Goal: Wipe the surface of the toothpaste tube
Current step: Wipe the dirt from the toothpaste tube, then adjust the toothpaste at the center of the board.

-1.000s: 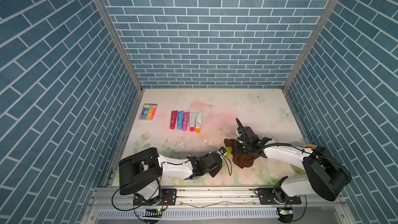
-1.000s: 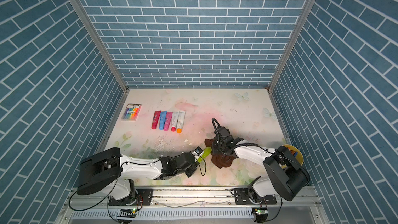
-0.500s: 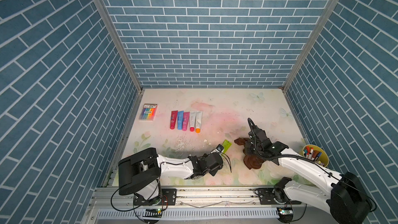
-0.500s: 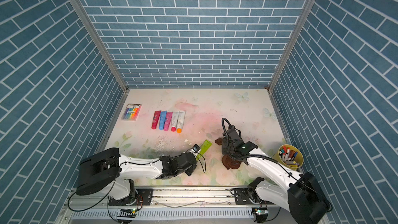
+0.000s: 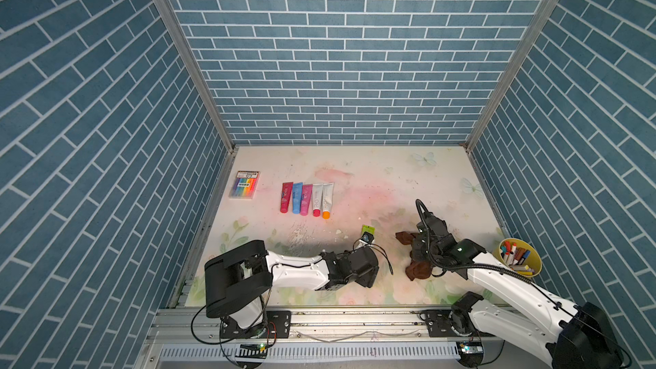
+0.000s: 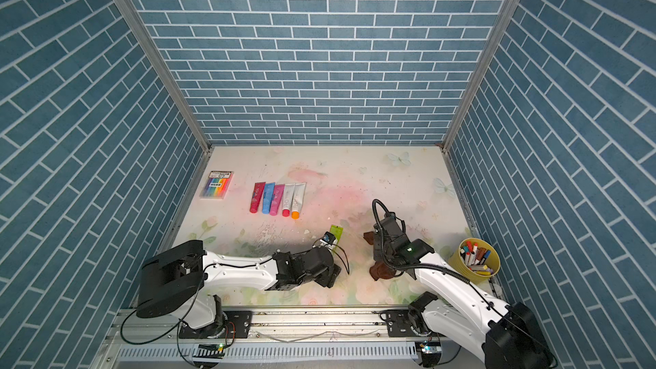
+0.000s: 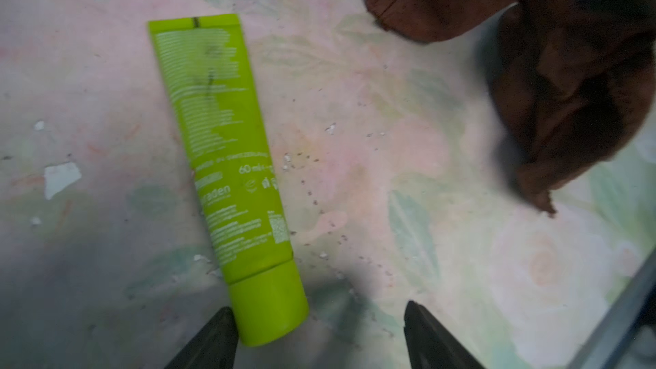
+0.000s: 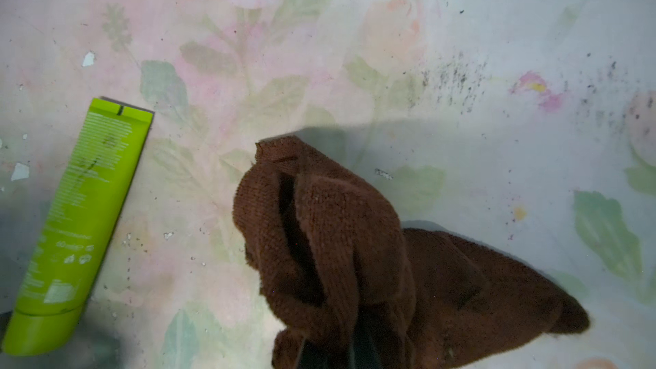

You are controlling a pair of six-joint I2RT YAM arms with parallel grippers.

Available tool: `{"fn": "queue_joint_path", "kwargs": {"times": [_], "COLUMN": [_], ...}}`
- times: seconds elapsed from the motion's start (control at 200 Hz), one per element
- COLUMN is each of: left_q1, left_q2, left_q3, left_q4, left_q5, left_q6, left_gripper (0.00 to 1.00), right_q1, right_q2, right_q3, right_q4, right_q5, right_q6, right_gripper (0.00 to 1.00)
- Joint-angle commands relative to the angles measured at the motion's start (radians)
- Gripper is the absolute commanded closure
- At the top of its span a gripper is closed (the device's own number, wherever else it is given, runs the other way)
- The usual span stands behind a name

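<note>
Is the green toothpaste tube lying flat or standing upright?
Lying flat: the tube rests lengthwise on the table, cap end near the open left gripper.

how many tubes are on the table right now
6. Five lie side by side at the back left: red tube, blue tube, pink tube, red-capped white tube, orange-capped white tube. The green tube lies apart, by the left claw. The brown cloth could hide more.

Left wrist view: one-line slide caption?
Open left gripper at the cap end of the green toothpaste tube lying on the table, brown cloth apart.
</note>
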Motion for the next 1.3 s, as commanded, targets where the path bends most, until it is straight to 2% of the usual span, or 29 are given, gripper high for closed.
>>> {"fn": "queue_joint_path", "kwargs": {"times": [0.0,0.125,0.215,0.37,0.44,0.5,0.705,1.005,1.18,1.295], "left_q1": [-0.007,0.043,0.136,0.324,0.377,0.402,0.412,0.412,0.406,0.404], "left_q2": [-0.081,-0.162,-0.205,-0.230,-0.218,-0.193,-0.071,0.043,0.102,0.122], "left_q3": [0.018,0.020,-0.003,-0.093,-0.128,-0.146,-0.169,-0.150,-0.139,-0.142], "left_q4": [0.031,0.034,0.036,0.154,0.230,0.283,0.423,0.455,0.464,0.477], "left_q5": [0.070,0.096,0.128,0.271,0.337,0.381,0.482,0.473,0.471,0.473], "left_q6": [-0.023,-0.011,-0.005,-0.045,-0.070,-0.088,-0.139,-0.138,-0.137,-0.137], "left_gripper": [0.22,0.22,0.23,0.39,0.47,0.50,0.49,0.49,0.57,0.58], "right_q1": [-0.004,-0.004,-0.004,-0.005,-0.005,-0.005,-0.005,-0.004,-0.005,-0.004], "right_q2": [-0.020,-0.029,-0.031,-0.038,-0.043,-0.046,-0.051,-0.058,-0.063,-0.060], "right_q3": [-0.012,-0.016,-0.018,-0.021,-0.024,-0.024,-0.026,-0.027,-0.029,-0.028], "right_q4": [-0.017,-0.013,-0.011,-0.010,-0.008,-0.008,-0.004,-0.004,-0.005,-0.004], "right_q5": [0.003,-0.007,-0.009,-0.016,-0.019,-0.024,-0.033,-0.037,-0.037,-0.038], "right_q6": [-0.026,-0.028,-0.029,-0.029,-0.030,-0.031,-0.032,-0.034,-0.034,-0.035], "right_gripper": [1.00,1.00,1.00,1.00,1.00,1.00,1.00,1.00,1.00,1.00]}}
